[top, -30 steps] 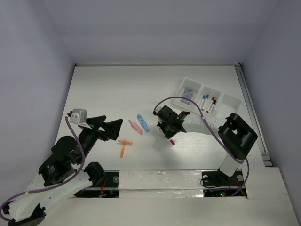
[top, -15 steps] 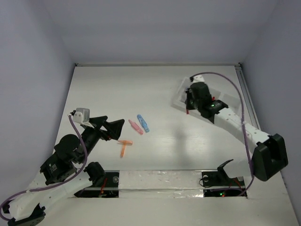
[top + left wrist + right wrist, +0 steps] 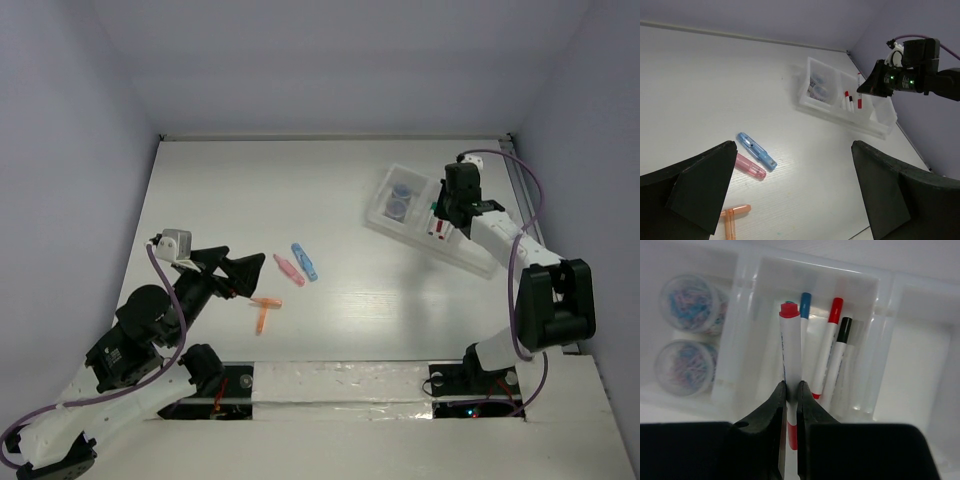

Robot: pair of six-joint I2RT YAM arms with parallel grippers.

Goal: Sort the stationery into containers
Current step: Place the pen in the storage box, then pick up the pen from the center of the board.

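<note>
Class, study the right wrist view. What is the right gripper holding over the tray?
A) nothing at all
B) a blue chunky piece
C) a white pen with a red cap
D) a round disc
C: the right gripper is shut on the white pen with a red cap, which hangs over the middle compartment of the tray, where other pens already lie.
</note>
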